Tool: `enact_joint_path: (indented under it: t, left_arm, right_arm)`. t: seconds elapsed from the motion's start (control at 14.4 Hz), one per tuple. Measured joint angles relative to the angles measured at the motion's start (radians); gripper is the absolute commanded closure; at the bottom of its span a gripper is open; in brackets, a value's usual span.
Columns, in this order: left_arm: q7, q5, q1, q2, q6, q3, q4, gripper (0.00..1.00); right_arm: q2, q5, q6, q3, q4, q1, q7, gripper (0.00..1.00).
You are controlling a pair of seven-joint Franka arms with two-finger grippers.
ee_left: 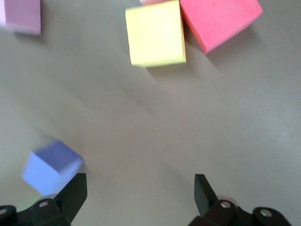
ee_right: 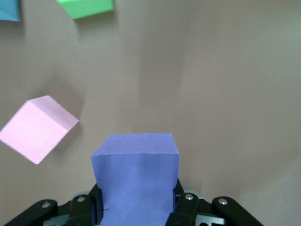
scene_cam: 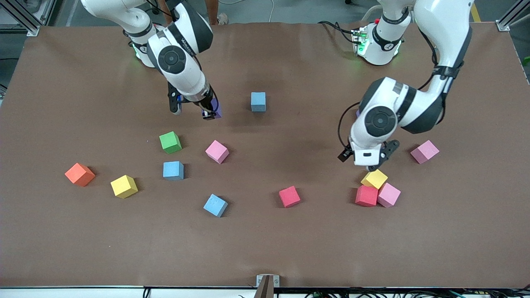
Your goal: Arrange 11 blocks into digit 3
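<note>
Even overhead light, soft shadows, no hard glare.
Front view sharp; the table (scene_cam: pixel 290 248) shows faint sheen streaks around the light blue block (scene_cam: pixel 258 101). Left wrist view motion-blurred, worst on the purple block (ee_left: pixel 49 169). Right wrist view soft.

Right hand (scene_cam: pixel 209 112) mostly hides purple block (scene_cam: pixel 217 108).

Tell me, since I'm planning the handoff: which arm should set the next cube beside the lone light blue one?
Right: its claw is shut on the purple foam cube beside that light blue foam cube. The left claw is open, empty.
</note>
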Motion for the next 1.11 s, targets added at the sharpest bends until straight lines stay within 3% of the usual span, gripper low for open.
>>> enact_joint_path:
  t: [0.28, 0.48, 0.62, 0.83, 0.97, 1.11]
  left_arm:
    - [0.169, 0.000, 0.162, -0.011, 0.080, -0.018, 0.005, 0.00]
    - [0.217, -0.027, 0.186, -0.040, -0.090, -0.049, 0.000, 0.00]
    - [0.250, -0.028, 0.181, -0.090, -0.086, -0.104, -0.084, 0.00]
    - [0.295, -0.028, 0.170, -0.172, -0.006, -0.129, -0.220, 0.00]
    - [0.354, -0.030, 0.184, -0.204, 0.008, -0.129, -0.254, 0.00]
    - [0.473, -0.103, 0.240, -0.240, 0.017, -0.129, -0.287, 0.00]
  right_arm:
    - [0.008, 0.002, 0.149, 0.064, -0.071, 0.000, 0.164, 1.00]
    - [0.039, 0.002, 0.171, 0.077, -0.081, 0.005, 0.219, 1.00]
    - [0.071, 0.002, 0.197, 0.078, -0.082, 0.018, 0.247, 1.00]
    - [0.121, 0.002, 0.255, 0.079, -0.082, 0.064, 0.295, 1.00]
    - [0.155, 0.002, 0.277, 0.080, -0.082, 0.099, 0.312, 1.00]
    - [0.187, 0.002, 0.310, 0.081, -0.082, 0.128, 0.328, 1.00]
